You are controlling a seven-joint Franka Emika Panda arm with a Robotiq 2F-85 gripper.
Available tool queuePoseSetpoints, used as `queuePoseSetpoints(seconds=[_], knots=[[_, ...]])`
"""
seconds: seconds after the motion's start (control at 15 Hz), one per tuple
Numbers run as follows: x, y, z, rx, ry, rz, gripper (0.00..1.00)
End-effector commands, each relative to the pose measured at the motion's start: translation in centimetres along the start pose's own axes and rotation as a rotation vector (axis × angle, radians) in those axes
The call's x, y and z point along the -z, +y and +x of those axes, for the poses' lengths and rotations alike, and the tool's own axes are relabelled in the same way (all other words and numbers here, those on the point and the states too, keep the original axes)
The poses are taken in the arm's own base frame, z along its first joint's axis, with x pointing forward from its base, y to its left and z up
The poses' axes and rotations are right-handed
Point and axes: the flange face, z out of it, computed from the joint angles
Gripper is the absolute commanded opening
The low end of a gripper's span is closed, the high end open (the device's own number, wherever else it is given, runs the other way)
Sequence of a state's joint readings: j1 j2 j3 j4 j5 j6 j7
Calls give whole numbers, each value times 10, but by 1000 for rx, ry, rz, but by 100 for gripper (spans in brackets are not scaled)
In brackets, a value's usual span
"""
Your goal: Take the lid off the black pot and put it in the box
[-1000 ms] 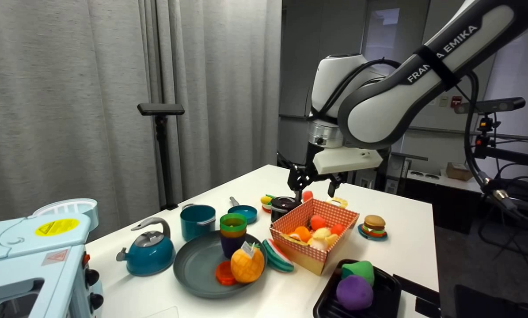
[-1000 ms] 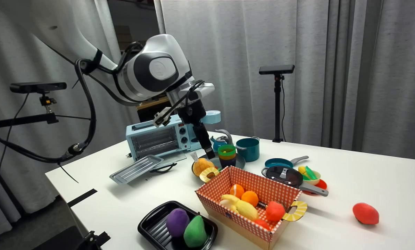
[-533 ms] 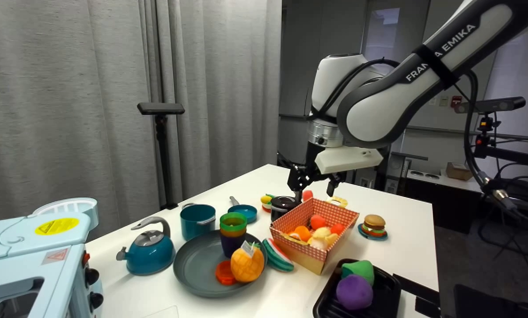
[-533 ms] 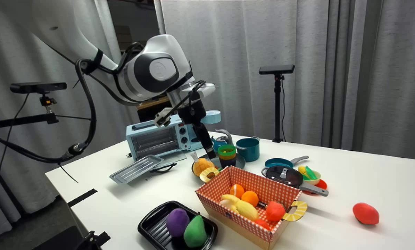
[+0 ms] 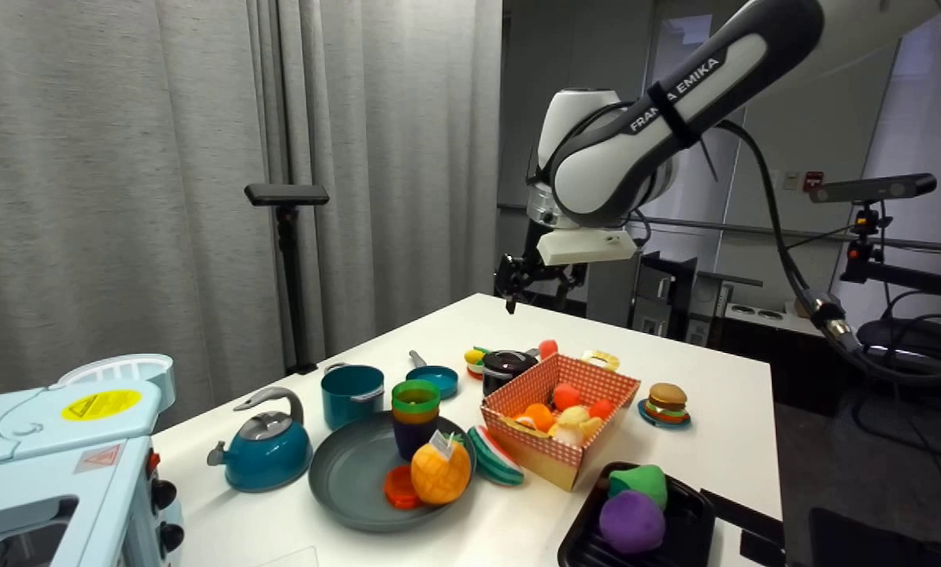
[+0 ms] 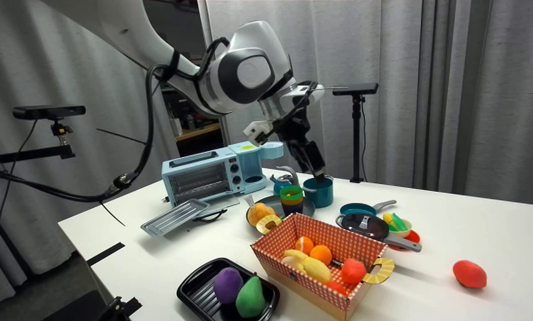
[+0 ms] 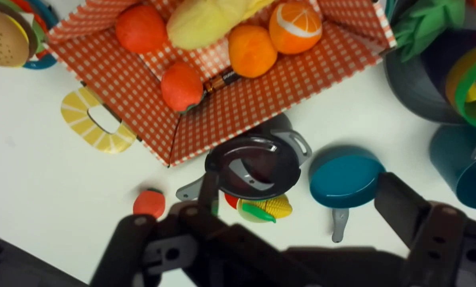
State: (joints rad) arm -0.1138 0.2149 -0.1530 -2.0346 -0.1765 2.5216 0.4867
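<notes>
The lid [image 7: 261, 165], round, dark and see-through with a grey grip, sits on the black pot [image 7: 275, 121] in the wrist view. The lid also shows in both exterior views [image 5: 509, 361] [image 6: 365, 224]; the pot body [image 5: 495, 383] stands on the table against the box. The pot has a grey handle [image 6: 402, 242]. The box [image 5: 529, 450] is an orange-brown crate with red gingham inside [image 6: 337, 238], holding toy fruit and a battery. My gripper [image 7: 297, 184] is open and empty, held above the table. It also shows in both exterior views [image 5: 537, 298] [image 6: 319, 175].
A teal pan [image 7: 345, 179], a bowl with toy corn [image 7: 265, 209] and a red fruit [image 7: 149, 203] lie near the pot. A teal pot [image 5: 352, 394], stacked cups [image 5: 416, 413] on a dark plate [image 5: 352, 480], and a black tray [image 6: 204, 294] stand around the box.
My gripper has risen and moved toward the right in an exterior view, toward the left and back in another, staying open. The pot, lid and box have not moved.
</notes>
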Motion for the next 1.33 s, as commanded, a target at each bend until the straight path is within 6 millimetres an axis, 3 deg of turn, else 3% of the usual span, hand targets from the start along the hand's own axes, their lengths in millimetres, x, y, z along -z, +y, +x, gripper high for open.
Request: queuePoseSetpoints(seconds=[0.0,0.2,0.6,1.27], knots=[[-31,-2,53,86,-37,-31,100],[-62,-3,76,147,-91,-78,100],[-115,-11,100,203,-203,-117,100],[-173,-32,98,428,-378,9,100]])
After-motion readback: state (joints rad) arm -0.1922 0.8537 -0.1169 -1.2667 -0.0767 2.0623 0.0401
